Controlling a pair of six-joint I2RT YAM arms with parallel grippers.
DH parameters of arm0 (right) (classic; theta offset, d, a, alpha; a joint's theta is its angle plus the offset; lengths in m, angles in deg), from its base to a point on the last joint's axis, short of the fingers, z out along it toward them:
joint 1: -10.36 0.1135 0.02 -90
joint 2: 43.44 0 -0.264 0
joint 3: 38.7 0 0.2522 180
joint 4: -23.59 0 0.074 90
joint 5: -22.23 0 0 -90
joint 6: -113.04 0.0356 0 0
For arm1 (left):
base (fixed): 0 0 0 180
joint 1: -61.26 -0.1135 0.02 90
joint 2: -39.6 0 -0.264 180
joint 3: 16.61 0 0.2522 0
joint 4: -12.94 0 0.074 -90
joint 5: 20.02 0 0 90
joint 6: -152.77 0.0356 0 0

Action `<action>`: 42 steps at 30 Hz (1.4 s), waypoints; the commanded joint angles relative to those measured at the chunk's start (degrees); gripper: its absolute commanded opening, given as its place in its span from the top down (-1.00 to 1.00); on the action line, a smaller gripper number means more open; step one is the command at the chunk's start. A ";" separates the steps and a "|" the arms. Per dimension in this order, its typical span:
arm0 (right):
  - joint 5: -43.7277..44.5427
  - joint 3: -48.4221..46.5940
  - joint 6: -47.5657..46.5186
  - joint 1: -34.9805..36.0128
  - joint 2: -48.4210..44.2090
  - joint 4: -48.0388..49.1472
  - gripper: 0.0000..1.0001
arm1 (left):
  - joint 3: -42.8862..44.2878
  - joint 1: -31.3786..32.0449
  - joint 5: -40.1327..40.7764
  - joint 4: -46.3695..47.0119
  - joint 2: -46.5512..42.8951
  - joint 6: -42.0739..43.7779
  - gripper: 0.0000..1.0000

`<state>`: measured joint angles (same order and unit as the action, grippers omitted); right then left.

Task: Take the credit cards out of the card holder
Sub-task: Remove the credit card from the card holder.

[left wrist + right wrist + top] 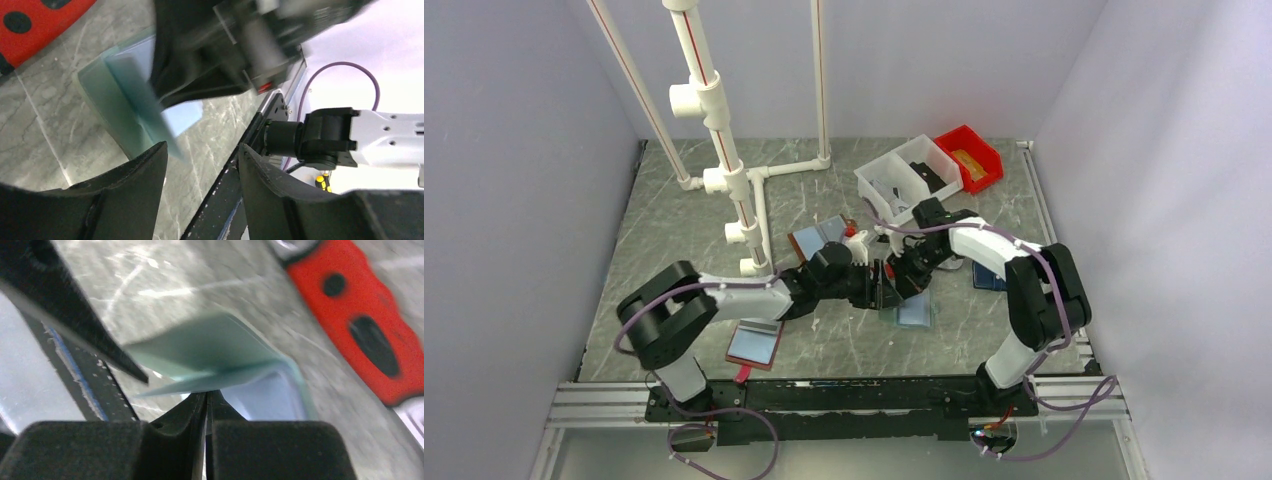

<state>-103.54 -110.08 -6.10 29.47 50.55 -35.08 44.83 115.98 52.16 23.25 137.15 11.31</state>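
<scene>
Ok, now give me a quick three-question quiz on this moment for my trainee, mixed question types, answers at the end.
1. True or false: the left gripper is clamped on the card holder.
2. Which gripper pinches the holder's raised panel? A) left B) right C) neither
3. Fill in: the holder's translucent edges are mint-____.
Key: 1 false, its jaws stand open, holding nothing. 2 B, the right gripper is shut on the panel's edge. 3 green.
</scene>
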 commanded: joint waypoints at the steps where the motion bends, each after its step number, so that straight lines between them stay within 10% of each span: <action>1: -8.92 -3.20 1.26 3.62 1.07 0.24 0.88 | -3.16 1.90 4.55 3.55 -9.37 5.17 -0.20; 8: -7.09 -3.27 6.03 3.57 1.38 4.54 0.77 | -4.64 5.07 3.42 9.54 -9.27 6.72 -0.19; 20: 5.12 -2.37 0.76 -0.64 -2.80 1.73 0.76 | 6.19 4.47 8.68 -6.19 6.16 5.37 0.19; 42: 14.07 -2.18 -1.16 3.58 5.81 -0.88 0.99 | 5.65 3.46 5.09 -3.78 8.37 5.85 -0.43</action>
<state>-91.95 -112.58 -9.27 30.59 52.89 -38.20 49.79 119.61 58.59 16.65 144.69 16.58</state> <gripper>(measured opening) 0.016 0.694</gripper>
